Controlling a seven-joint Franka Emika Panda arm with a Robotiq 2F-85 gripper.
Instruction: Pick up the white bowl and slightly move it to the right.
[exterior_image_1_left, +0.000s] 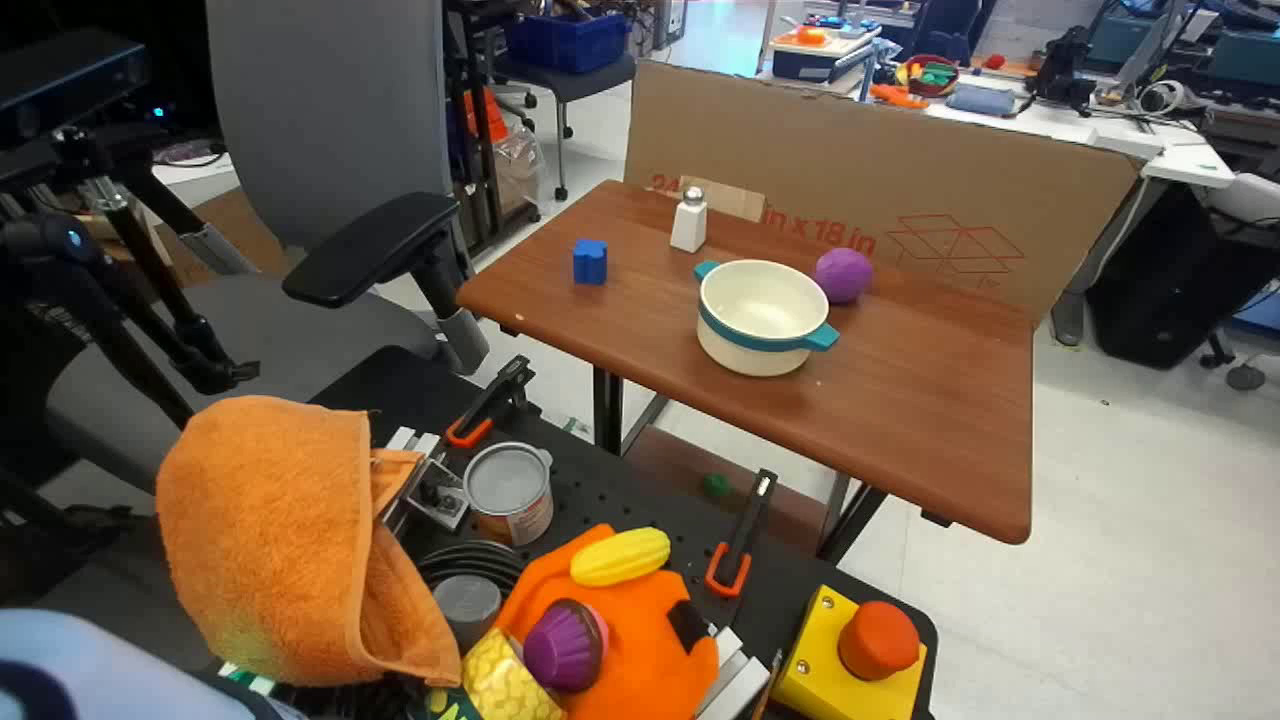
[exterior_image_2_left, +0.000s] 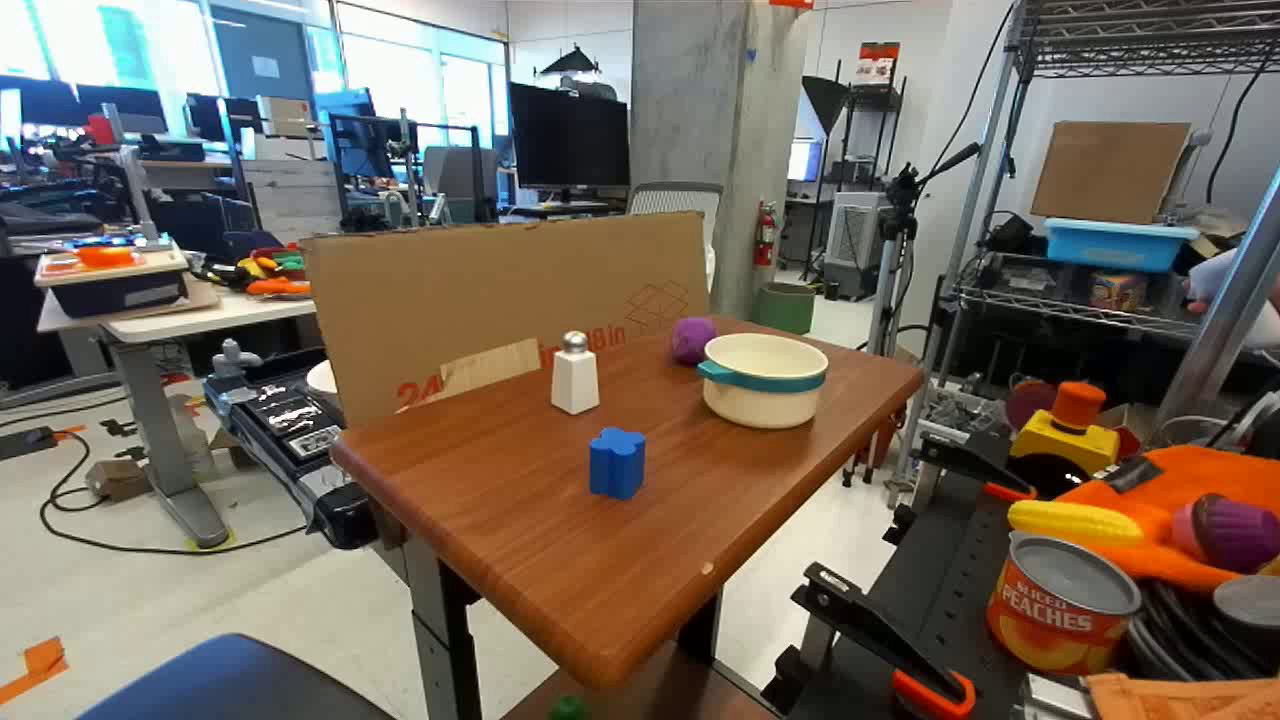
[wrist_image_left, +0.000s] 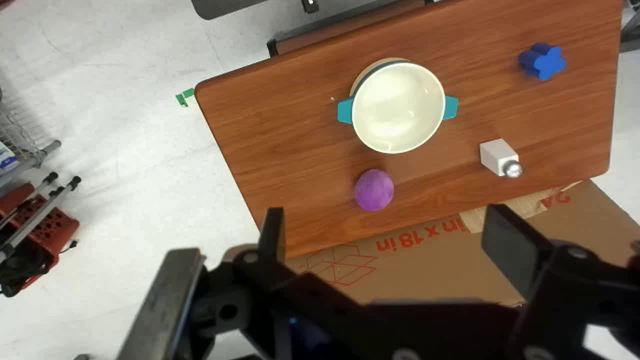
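The white bowl (exterior_image_1_left: 764, 308) stands upright on the brown table, cream inside, with a teal band and two teal handles. It shows in both exterior views (exterior_image_2_left: 766, 390) and in the wrist view (wrist_image_left: 398, 108), and nothing touches it. My gripper (wrist_image_left: 384, 209) shows in the wrist view with its two fingers wide apart and nothing between them. It is high above the table, and the bowl appears beyond the fingertips in the upper middle of that view. The gripper is out of view in both exterior views.
A purple ball (exterior_image_1_left: 843, 276) sits close to the bowl. A white bottle (exterior_image_1_left: 689, 220) and a blue block (exterior_image_1_left: 590, 262) stand elsewhere on the table (exterior_image_1_left: 930, 430). A cardboard sheet (exterior_image_1_left: 960, 190) stands upright along one long edge. A black cart with clamps and a can (exterior_image_1_left: 509, 492) is nearby.
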